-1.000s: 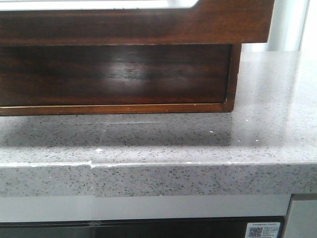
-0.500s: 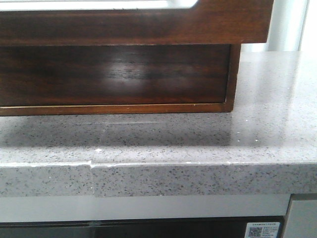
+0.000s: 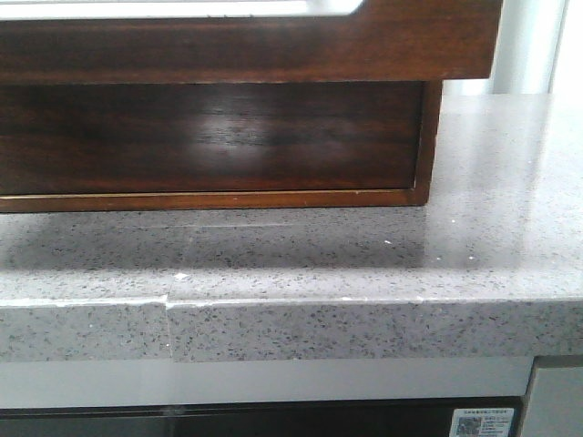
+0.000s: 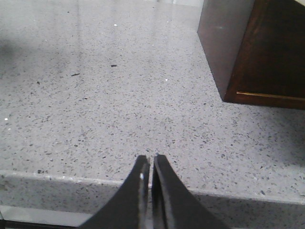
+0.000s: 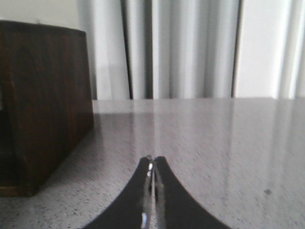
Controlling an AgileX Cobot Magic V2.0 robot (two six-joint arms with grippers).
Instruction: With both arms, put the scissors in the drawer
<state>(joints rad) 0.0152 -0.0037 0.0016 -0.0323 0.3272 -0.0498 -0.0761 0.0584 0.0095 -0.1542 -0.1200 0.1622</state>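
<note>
Scissors appear in none of the three views, so their place cannot be told. Front view is filled by the dark brown drawer [image 3: 209, 137], its glossy face set back under an overhanging wooden top board [image 3: 255, 41] and inside the lighter box frame [image 3: 428, 146] that runs along its bottom and right side. The frame stands on the grey speckled stone surface [image 3: 492, 237], back from the front edge; a thin seam crosses that front edge left of centre.

Left tool [image 4: 151, 164] has its two black fingers pressed together, tips touching, with nothing between them. It hangs over the front edge of the surface, with the frame's left corner ahead of it and well apart.

Right tool [image 5: 152, 164] is likewise pressed together and pinches nothing. It sits low over the surface beyond the right side of the box, whose dark side wall [image 5: 43, 100] stands near. White curtains [image 5: 190, 47] hang behind the far edge.
</note>
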